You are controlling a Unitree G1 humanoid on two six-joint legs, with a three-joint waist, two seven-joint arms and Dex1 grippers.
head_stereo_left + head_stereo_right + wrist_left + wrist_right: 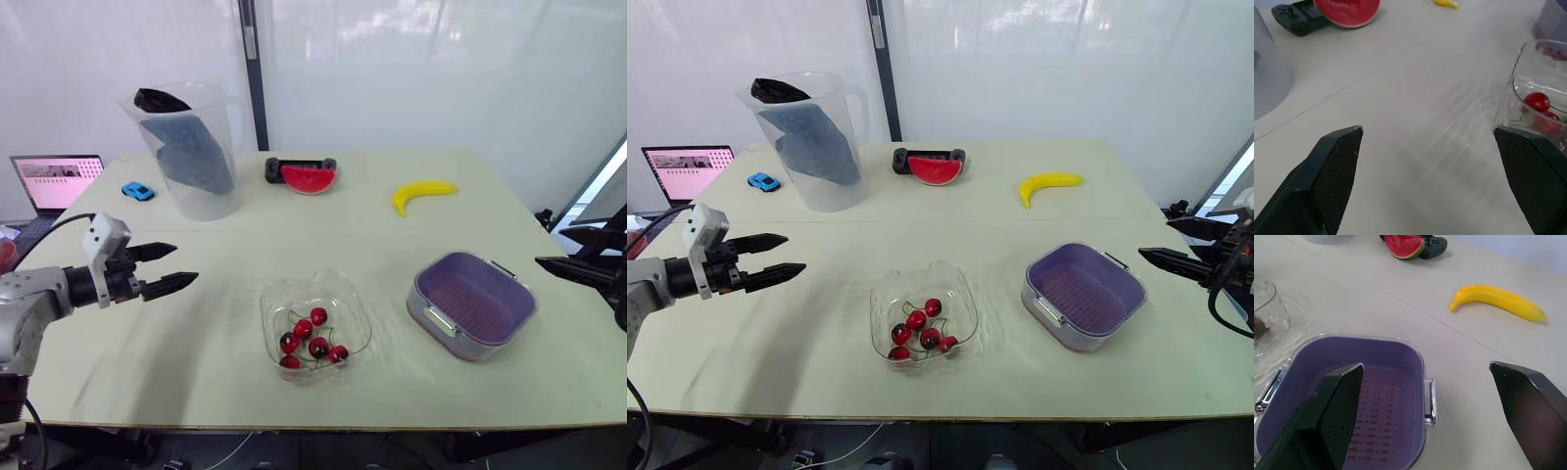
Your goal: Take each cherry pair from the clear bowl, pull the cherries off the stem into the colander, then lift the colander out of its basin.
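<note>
Black fingers of your left gripper stand wide apart with nothing between them, held above the pale table and pointing toward the clear bowl, which lies apart from them on their right.

Your right gripper is just as widely spread and empty. It hangs at the table's right edge with its tips aimed at the purple colander and not touching it.

Red cherries on thin green stems lie in a cluster on the bottom of the clear bowl, near the front middle of the table between your two grippers. None of them is in the colander, whose slotted floor is bare. The colander sits inside its basin, just right of the bowl, and the two do not touch.

Farther back on the table, a yellow banana lies behind the colander. A watermelon slice leans against a black game controller near the middle. To their left stands a large clear pitcher with dark cloth inside it, and a small blue toy car sits beside the pitcher. An open laptop shows beyond the table's left edge.
</note>
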